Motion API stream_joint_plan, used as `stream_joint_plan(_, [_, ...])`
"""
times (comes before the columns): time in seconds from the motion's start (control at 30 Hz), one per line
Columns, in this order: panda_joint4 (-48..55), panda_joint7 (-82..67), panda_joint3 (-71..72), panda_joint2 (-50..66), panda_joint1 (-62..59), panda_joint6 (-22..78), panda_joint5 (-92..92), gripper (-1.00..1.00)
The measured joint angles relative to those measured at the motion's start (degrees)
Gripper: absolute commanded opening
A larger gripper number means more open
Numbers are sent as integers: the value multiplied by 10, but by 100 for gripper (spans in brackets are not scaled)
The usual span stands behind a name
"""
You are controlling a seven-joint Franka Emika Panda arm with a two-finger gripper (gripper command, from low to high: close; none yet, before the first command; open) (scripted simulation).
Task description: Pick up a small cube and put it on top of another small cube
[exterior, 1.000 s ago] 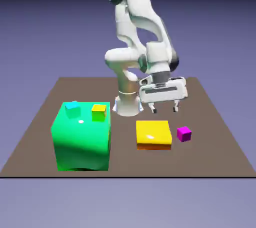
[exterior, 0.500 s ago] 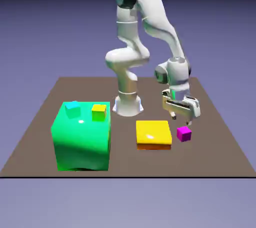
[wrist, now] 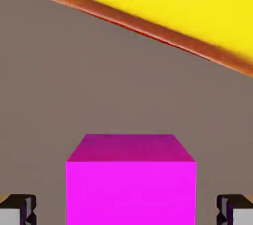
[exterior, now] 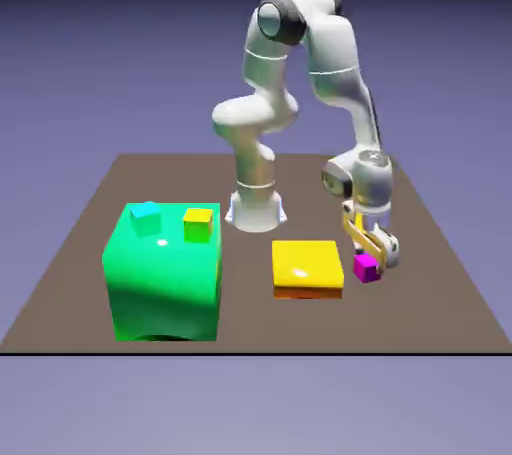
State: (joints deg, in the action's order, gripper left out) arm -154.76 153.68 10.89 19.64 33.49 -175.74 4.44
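The small magenta cube (exterior: 366,268) sits on the brown table just off the right side of the flat yellow block (exterior: 308,266) in the exterior view. My gripper (exterior: 371,255) has come down over it, jaws open, one finger on either side of the cube. In the hand view the magenta cube (wrist: 131,182) fills the bottom middle. Table shows in a gap between it and each grey fingertip (wrist: 17,210), so nothing is gripped. On the large green block rest a small yellow-green cube (exterior: 199,224) and a small cyan cube (exterior: 146,216).
The large green block (exterior: 165,283) stands at the exterior view's left. The yellow block's edge (wrist: 163,16) crosses the top of the hand view, close to the magenta cube. The robot's base (exterior: 256,211) stands behind the blocks on the table (exterior: 440,283).
The arm has swung toward the exterior view's right, turned the hand and lowered it from above the yellow block down around the magenta cube. The jaws stayed open. No cube moved.
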Motion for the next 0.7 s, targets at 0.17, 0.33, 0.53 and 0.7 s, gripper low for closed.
stream_joint_plan(0.17, [-12,-15,13,-62,-9,49,24,-100])
stream_joint_plan(0.33, [-29,-36,30,-149,-21,119,56,-100])
stream_joint_plan(0.53, [15,-161,7,-174,-89,196,43,-100])
stream_joint_plan(0.7, [59,-286,-16,-200,-149,273,30,-100])
